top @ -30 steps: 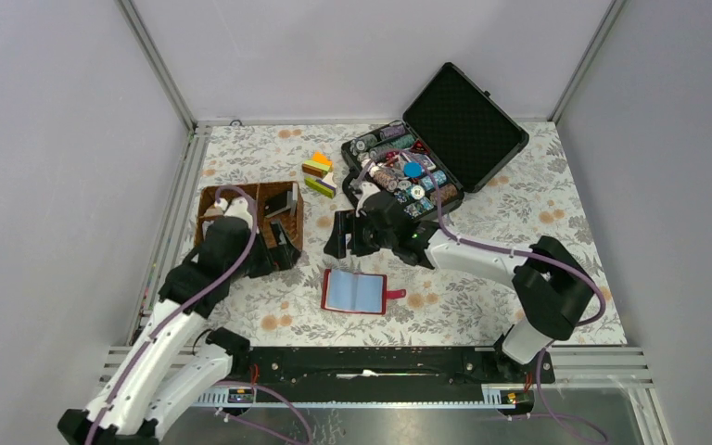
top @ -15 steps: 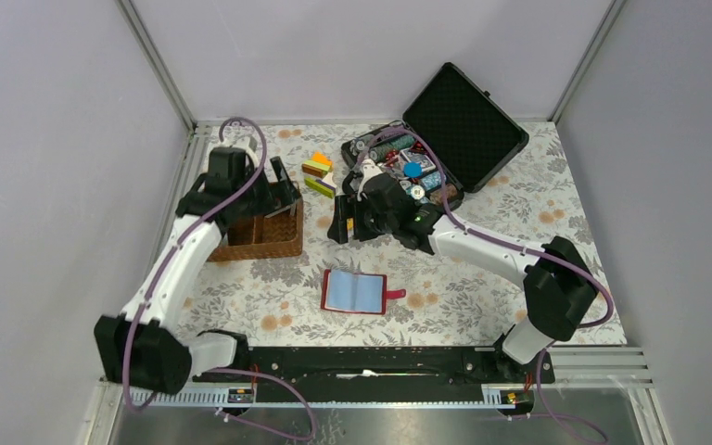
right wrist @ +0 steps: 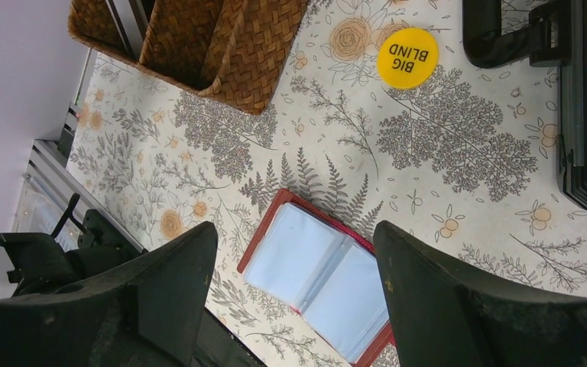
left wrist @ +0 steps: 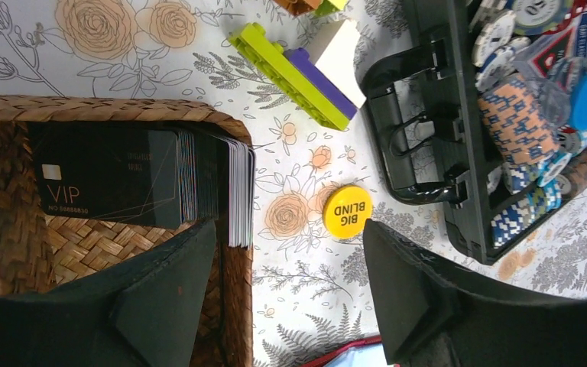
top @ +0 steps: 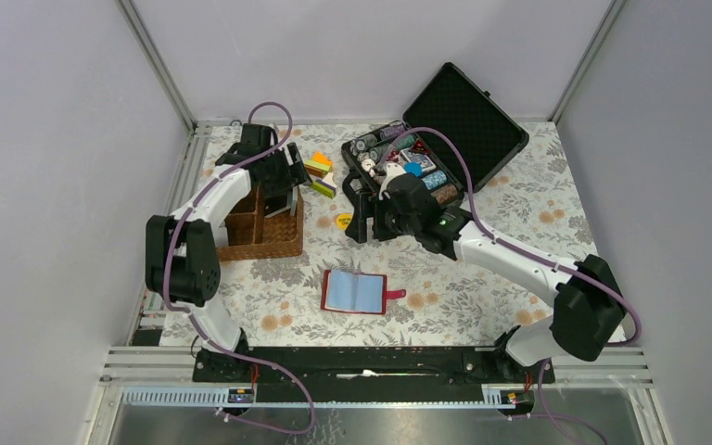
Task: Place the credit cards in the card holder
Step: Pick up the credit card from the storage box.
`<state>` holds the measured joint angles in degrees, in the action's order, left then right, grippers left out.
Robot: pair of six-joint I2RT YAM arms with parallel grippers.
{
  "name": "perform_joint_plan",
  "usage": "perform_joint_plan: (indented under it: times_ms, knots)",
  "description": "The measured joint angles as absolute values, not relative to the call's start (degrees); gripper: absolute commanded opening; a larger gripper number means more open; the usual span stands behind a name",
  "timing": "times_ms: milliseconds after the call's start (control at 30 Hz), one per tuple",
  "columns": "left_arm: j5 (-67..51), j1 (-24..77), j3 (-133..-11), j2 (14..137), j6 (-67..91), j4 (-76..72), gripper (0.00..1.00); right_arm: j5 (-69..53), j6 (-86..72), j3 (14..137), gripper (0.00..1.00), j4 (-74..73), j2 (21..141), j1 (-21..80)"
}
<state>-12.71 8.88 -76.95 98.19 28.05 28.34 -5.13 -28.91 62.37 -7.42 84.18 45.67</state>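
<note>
The card holder (top: 354, 291) is a red wallet lying open on the floral table, its light blue pockets up; it also shows in the right wrist view (right wrist: 317, 279). The credit cards (left wrist: 122, 183) stand on edge in the wicker basket (top: 260, 243), a dark VIP card in front and white-edged ones (left wrist: 238, 191) by the right wall. My left gripper (top: 283, 181) hovers open above the basket's right wall (left wrist: 290, 306), holding nothing. My right gripper (top: 362, 218) hangs open and empty above the table beyond the wallet (right wrist: 306, 298).
A yellow BIG BLIND chip (top: 344, 221) lies between basket and black case (top: 426, 158), which is open and full of poker chips. Coloured toy bricks (top: 320, 171) lie behind the basket. The chip (left wrist: 347, 210) and bricks (left wrist: 298, 73) show in the left wrist view.
My left arm swung from the basket's near side to its far right corner. My right gripper drifted right, uncovering the yellow chip. The wallet has not moved.
</note>
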Motion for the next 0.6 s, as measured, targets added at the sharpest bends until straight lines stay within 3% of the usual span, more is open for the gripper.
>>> perform_joint_plan:
  times_ms: [600]
  knots:
    - [-14.00, 8.91, -78.00, 103.44, 27.42, 27.51, 0.70, -5.65, -28.93, 60.18, 0.80, -8.19, 83.05, 45.12]
